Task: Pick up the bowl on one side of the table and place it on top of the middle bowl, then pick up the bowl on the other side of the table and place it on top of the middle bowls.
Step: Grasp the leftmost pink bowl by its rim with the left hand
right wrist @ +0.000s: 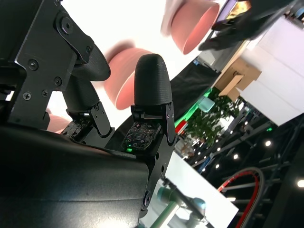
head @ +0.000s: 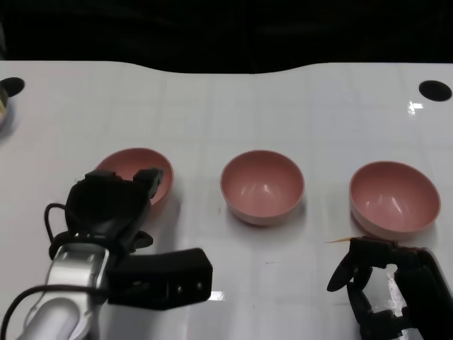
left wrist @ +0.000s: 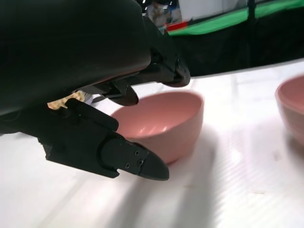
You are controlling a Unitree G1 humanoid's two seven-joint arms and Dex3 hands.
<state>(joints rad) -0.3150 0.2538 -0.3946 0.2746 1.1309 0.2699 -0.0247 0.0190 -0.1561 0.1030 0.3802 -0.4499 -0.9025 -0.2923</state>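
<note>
Head view, three glossy pink bowls (head: 262,186) apart in a row, both robot hands (head: 117,202) spread, empty.

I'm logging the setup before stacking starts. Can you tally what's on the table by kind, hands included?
Pink bowls: 3 (left bowl, middle bowl, right bowl)
Robot hands: 2 (left hand, right hand)
Total: 5
</note>
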